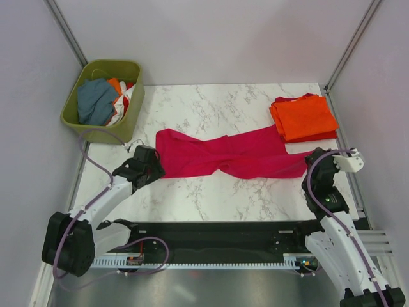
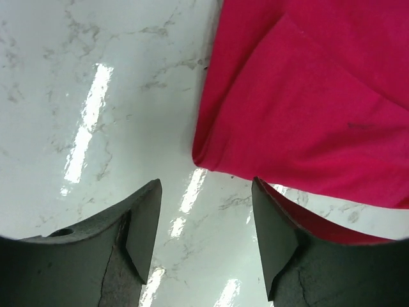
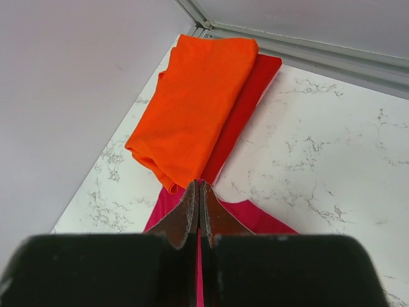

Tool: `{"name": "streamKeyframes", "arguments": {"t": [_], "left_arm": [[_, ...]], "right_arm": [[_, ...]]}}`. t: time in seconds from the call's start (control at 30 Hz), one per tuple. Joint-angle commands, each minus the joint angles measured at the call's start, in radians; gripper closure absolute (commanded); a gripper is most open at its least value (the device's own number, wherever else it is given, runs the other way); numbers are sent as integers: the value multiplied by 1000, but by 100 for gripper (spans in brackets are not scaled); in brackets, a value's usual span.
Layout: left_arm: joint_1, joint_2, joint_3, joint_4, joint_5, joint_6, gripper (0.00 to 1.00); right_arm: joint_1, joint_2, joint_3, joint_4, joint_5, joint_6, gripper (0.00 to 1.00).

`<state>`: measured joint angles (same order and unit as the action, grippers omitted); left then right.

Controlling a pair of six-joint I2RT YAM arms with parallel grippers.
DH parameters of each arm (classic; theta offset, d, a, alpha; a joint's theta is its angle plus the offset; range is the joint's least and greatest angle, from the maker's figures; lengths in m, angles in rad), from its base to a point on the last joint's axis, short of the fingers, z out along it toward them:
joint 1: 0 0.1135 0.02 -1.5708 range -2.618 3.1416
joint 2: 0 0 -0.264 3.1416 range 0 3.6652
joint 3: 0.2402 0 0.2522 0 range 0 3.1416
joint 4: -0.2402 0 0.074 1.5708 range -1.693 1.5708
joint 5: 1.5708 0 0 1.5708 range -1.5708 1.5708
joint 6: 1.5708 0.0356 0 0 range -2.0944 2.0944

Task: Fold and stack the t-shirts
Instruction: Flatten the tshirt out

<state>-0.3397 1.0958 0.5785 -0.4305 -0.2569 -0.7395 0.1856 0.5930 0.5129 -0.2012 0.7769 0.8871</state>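
Observation:
A magenta-pink t-shirt (image 1: 223, 157) lies stretched in a long, twisted band across the middle of the table. My left gripper (image 1: 153, 167) is open and empty just before the shirt's left end (image 2: 307, 109), with bare marble between its fingers (image 2: 206, 192). My right gripper (image 1: 313, 158) is shut on the shirt's right end, and pink cloth (image 3: 255, 217) shows in and around the closed jaws (image 3: 199, 185). A folded orange t-shirt (image 1: 305, 116) lies on a folded red one (image 1: 323, 135) at the back right. Both also show in the right wrist view, orange (image 3: 192, 96) over red (image 3: 246, 109).
An olive-green basket (image 1: 73, 96) stands on the table's back left corner, holding grey-blue, orange and white cloth. Walls close in on the left, right and back. The black rail with the arm bases runs along the near edge (image 1: 223, 233).

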Motion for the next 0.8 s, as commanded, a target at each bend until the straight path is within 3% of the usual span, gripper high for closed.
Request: {"name": "streamKeyframes", "arguments": {"t": [0.0,0.17,0.6,0.77], "left_arm": [[-1,68,76,75,50,38,34],[-1,182,208,53,12,86,36],[-1,538,504,13,-79,126,52],[-2,625,569,-11,-119,118,53]], "right_arm": [[-5,13,15,8,6,12,100],[-5,27,16,17,-2,4,100],[-3,47,13,36,-10,-7,100],[-3,39,10,45,-11,-7,100]]}}
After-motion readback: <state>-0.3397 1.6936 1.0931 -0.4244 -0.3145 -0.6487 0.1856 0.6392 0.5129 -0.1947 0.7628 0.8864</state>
